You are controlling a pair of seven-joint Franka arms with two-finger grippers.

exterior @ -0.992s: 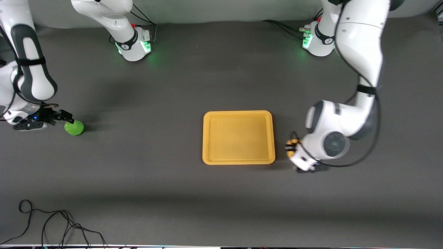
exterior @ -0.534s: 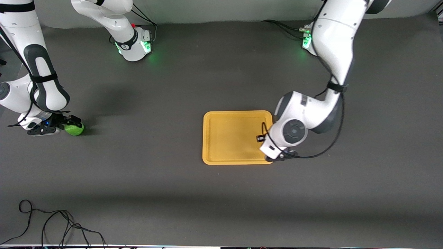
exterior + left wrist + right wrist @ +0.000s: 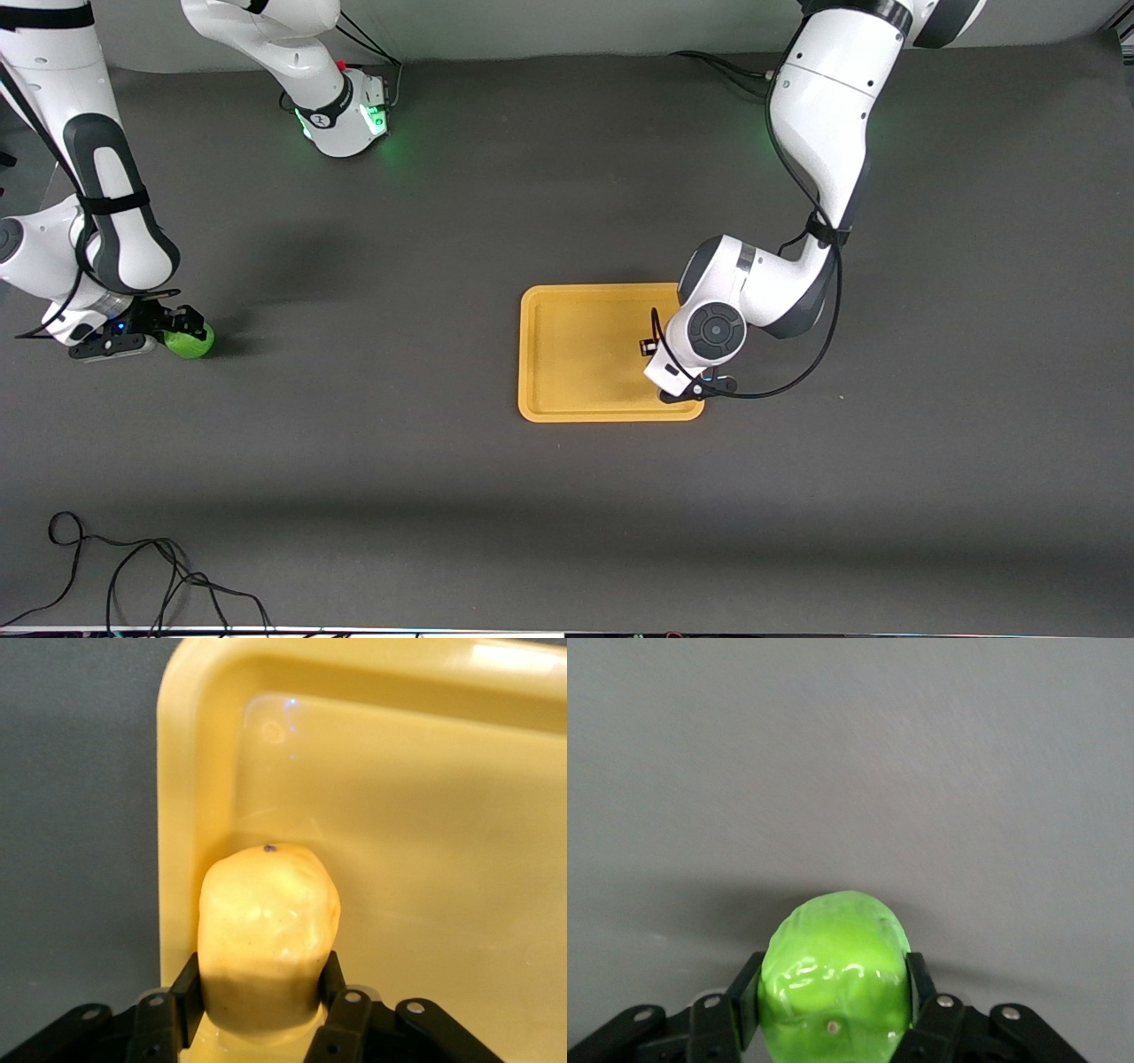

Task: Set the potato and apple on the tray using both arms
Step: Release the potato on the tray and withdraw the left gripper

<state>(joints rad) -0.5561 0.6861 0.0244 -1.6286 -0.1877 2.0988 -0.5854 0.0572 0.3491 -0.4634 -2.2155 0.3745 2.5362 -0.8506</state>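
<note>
We count: one potato (image 3: pixel 266 935), one apple (image 3: pixel 190 341), one tray (image 3: pixel 585 354), two arms, one loose cable (image 3: pixel 133 576).

White arms (image 3: pixel 819 97), dark grey joints, black cables, green-lit bases (image 3: pixel 354 120).

No legible text, label, brand name, number or sign appears on any surface in the front view or in either wrist view.
</note>
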